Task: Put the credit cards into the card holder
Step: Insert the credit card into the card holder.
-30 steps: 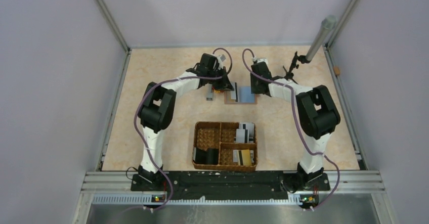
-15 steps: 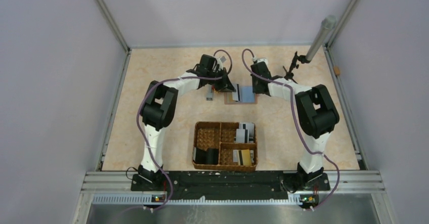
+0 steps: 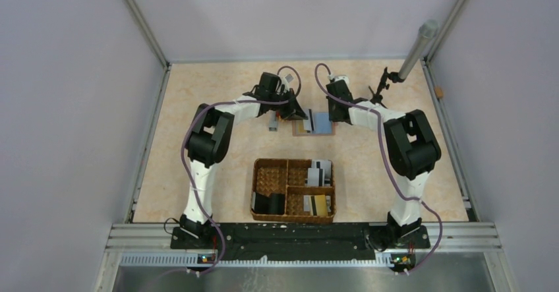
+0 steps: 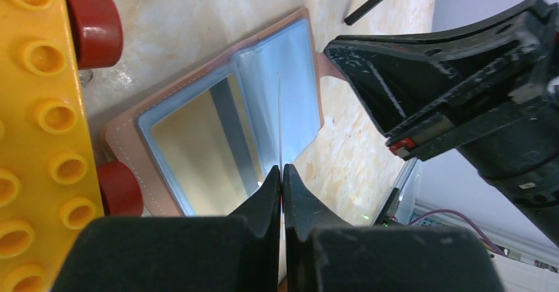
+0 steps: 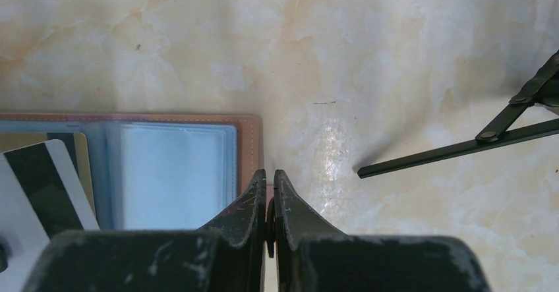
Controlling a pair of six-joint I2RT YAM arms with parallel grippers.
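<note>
The card holder (image 3: 321, 123) lies open on the table, brown outside and light blue inside (image 5: 178, 173). A gold card (image 4: 191, 140) sits in its left pocket. My left gripper (image 4: 281, 168) is shut on a thin credit card (image 4: 279, 120), seen edge-on above the holder's middle fold. In the right wrist view this card (image 5: 39, 186) is white with a black stripe, at the holder's left. My right gripper (image 5: 269, 172) is shut on the brown snap tab at the holder's right edge. More credit cards (image 3: 320, 172) lie in the woven basket.
The woven basket (image 3: 293, 190) stands in front of the arms' bases, with a black blocky object (image 3: 269, 203) and more cards (image 3: 318, 204). A yellow toy brick with red wheels (image 4: 39, 127) lies just left of the holder. A black rod stand (image 5: 461, 148) and grey pole (image 3: 417, 48) are at the right.
My right gripper has closed from partly open onto the holder's tab. The left arm has shifted slightly while holding its card.
</note>
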